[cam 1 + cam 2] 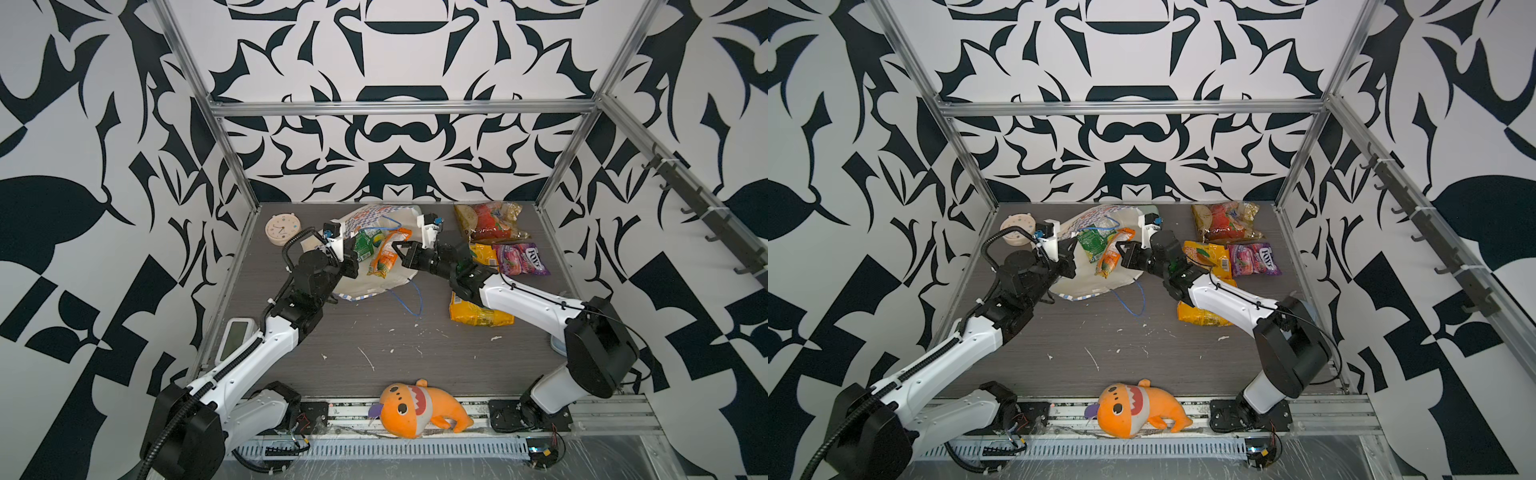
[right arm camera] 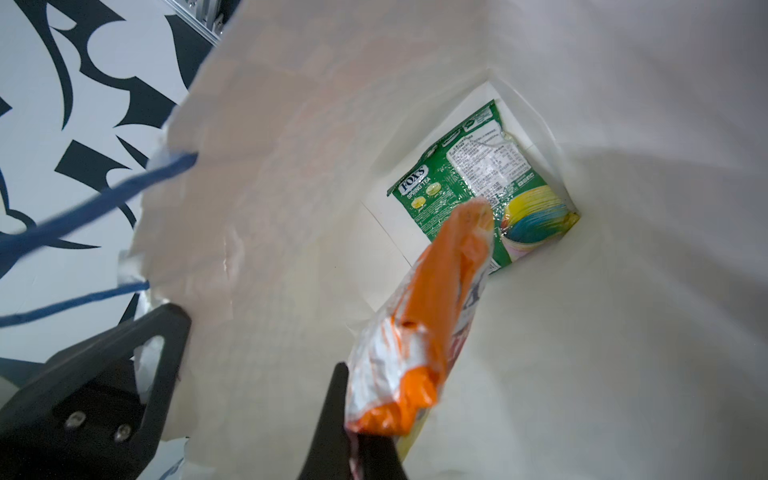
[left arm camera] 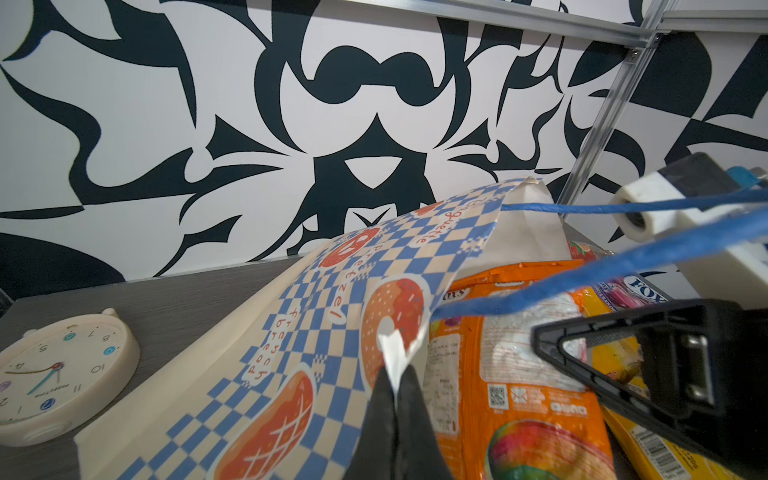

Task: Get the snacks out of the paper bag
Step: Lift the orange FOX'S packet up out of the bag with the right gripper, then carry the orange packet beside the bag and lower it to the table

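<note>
**Four packets out, two in the bag**

The worktop (image 1: 374, 332) carried the paper bag (image 1: 361, 286) on its side at the far left-centre, with the mouth facing the arms and the white inside showing.

Four snacks lay outside it, to the right in both top views:
- The clear packet (image 1: 490, 222) with red-yellow contents lay at the far edge.
- One yellow-orange packet (image 1: 478, 318) lay nearer, partly under the right arm.
- A second yellow-orange packet (image 1: 482, 253) lay just beside the purple packet (image 1: 521, 258).

The orange packet (image 2: 432, 311) hung in the bag's mouth. The green packet (image 2: 478, 178) lay flat against the bag's base, deepest in.

The left jaws were pressed together on the bag's upper rim, pinching the paper and holding the mouth up. The right jaws pinched one end of the orange packet, just inside the mouth.

Judgement: the task was roughly two-thirds done. The orange packet was gripped but not yet clear of the bag, and the green packet had not been touched.
</note>
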Controlling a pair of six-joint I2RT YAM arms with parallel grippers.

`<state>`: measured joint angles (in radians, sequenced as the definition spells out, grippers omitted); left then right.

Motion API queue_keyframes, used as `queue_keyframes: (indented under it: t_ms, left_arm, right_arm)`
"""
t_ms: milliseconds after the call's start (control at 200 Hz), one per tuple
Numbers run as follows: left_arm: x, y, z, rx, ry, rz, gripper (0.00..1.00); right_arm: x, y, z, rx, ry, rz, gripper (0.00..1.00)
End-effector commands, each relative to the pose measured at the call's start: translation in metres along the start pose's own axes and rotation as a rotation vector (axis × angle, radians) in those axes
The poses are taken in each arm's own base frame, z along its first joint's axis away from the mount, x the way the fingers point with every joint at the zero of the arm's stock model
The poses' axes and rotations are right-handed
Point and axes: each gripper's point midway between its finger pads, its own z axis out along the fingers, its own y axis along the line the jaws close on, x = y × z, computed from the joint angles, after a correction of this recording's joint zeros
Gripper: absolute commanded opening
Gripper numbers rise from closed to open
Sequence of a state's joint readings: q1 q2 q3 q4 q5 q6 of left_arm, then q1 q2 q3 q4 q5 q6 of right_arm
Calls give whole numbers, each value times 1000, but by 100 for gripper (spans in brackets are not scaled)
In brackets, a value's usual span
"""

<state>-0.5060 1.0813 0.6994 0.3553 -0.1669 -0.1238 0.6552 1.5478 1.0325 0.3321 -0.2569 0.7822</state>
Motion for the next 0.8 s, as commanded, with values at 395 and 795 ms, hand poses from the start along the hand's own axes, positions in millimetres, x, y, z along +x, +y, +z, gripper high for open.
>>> queue_keyframes:
  t_ms: [395,795]
  left_arm:
    - [-4,9,1,-58,4,1,0]
    - [-7,8,7,-58,-4,4,0]
  right_arm:
    - [-62,80,-59,-281,-97,-98,0]
    - [-67,69,-78,-220,-88,-125,0]
